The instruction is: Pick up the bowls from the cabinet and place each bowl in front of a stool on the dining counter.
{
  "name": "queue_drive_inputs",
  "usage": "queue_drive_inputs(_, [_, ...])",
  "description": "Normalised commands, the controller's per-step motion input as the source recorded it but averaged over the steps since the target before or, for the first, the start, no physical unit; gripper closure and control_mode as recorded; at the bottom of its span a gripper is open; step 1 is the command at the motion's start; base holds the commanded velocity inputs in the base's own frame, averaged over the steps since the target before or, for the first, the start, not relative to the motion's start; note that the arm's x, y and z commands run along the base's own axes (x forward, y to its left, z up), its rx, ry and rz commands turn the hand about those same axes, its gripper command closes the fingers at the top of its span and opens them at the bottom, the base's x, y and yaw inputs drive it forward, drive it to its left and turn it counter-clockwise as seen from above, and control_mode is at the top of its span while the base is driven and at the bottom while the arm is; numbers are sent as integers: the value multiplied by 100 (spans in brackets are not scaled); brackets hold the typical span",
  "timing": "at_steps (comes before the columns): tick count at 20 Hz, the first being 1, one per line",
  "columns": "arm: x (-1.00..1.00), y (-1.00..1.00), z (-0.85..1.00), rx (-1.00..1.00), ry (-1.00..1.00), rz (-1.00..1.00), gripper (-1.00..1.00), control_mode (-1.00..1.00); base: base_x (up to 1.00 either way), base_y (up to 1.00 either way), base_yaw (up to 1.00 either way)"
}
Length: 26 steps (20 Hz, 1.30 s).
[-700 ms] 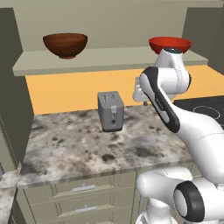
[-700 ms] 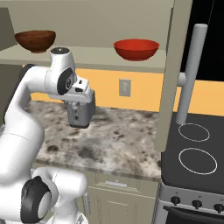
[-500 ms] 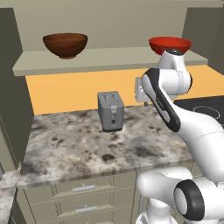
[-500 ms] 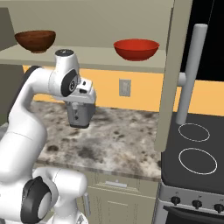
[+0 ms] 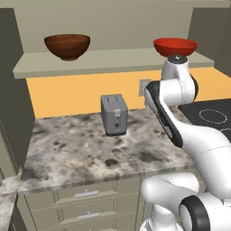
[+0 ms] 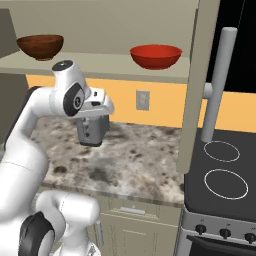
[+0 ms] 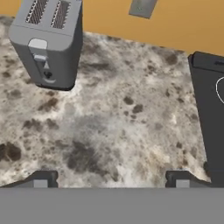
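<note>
The dark wood-like bowl (image 5: 67,46) (image 6: 41,46) sits at the left of the cabinet's shelf board (image 5: 113,61) (image 6: 110,70). On the same board, to the right, stands the glossy red bowl (image 5: 175,46) (image 6: 156,55). My gripper (image 7: 111,181) is open and empty, and looks down on the stone counter (image 7: 122,118) below the shelf. Both fingertips (image 7: 41,179) stand wide apart. In the right base view my hand (image 6: 97,104) hangs in front of the toaster, well below both bowls. The dining counter is out of view.
A grey toaster (image 5: 113,114) (image 6: 92,131) (image 7: 48,41) stands on the stone-topped counter with beige drawers (image 5: 85,194). The black stove (image 6: 222,170) (image 7: 210,109) lies to the right. A cabinet side panel (image 6: 192,85) and a grey upright bar (image 6: 217,85) stand by the stove. An outlet (image 6: 143,100) is on the orange wall.
My hand has drifted slightly to the right over the counter. The bowls and the toaster have not moved.
</note>
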Motion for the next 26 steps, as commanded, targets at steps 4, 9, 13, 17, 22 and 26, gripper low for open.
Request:
queue_drive_inputs(4, [18,-10,26,-15,-21,0,-100,-100,0,0,0])
queue_drive_inputs(9, [37,-28,39,-21,-16,0,-100,-100,0,0,0])
queue_drive_inputs(13, [2,-21,100,-18,2,0,-100,-100,0,0,0])
queue_drive_inputs(17, [3,-14,54,-3,0,0,-100,-100,0,0,0])
queue_drive_inputs(22, [18,-4,31,-1,-2,0,-100,-100,0,0,0])
queue_drive_inputs(26, [17,-7,30,-7,-6,0,-100,-100,0,0,0])
